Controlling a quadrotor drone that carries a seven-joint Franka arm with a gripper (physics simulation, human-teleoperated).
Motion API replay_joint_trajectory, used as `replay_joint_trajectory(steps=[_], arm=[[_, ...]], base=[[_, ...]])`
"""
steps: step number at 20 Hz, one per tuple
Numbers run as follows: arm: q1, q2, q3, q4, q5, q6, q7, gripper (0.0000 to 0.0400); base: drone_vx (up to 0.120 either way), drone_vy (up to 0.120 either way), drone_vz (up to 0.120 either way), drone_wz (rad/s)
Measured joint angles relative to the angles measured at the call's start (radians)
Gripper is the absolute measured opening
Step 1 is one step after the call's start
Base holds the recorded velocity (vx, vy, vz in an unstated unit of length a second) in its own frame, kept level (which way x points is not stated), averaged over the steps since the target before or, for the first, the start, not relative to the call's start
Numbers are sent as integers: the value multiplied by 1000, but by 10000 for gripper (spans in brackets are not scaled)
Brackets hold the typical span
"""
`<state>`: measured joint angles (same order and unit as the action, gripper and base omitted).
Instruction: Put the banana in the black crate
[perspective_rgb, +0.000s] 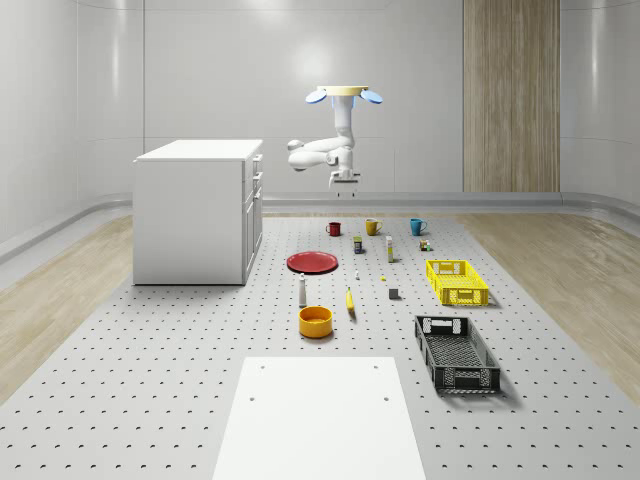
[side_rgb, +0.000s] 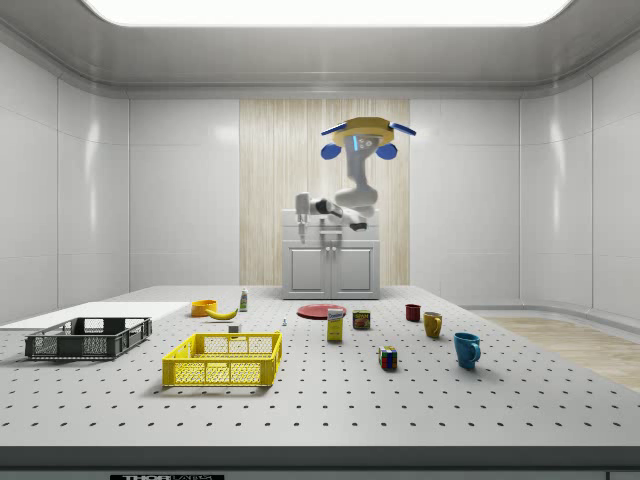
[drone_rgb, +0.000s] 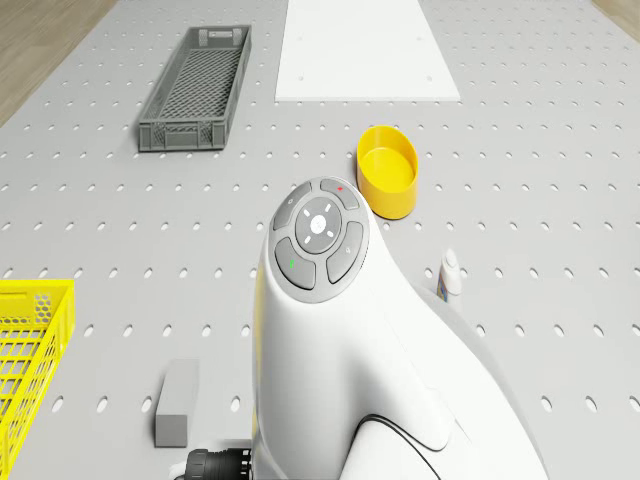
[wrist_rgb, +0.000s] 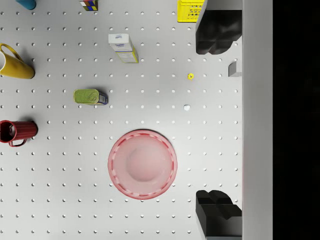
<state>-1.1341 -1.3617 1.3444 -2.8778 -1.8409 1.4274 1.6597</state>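
The gripper (perspective_rgb: 343, 178) hangs high in the upper centre of the whole-scene view with its black fingers (wrist_rgb: 217, 32) spread apart and empty, beneath the hovering drone (perspective_rgb: 345, 95), over the glossy red plate (wrist_rgb: 142, 164) on the perforated grey table (perspective_rgb: 150, 380). The banana (perspective_rgb: 350, 301) lies at frame centre, just right of the round yellow bowl (perspective_rgb: 315, 321) and well apart from the black crate (perspective_rgb: 456, 353) of rigid open mesh at lower right. Judged light, curved, smooth-skinned and fairly firm, the banana should be gripped across its thick middle, fingers square to its length.
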Motion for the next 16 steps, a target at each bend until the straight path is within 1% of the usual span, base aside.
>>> replay_joint_trajectory(steps=[2,12,13,16], arm=[[-2,-6,1,0,3,6,1,400],[-9,-35,7,2,15,33,8,400],[-9,-38,7,2,17,35,8,400],[-11,-46,9,2,20,43,10,400]], base=[[120,0,-20,0],[120,0,-120,0],[120,0,-80,0],[120,0,0,0]])
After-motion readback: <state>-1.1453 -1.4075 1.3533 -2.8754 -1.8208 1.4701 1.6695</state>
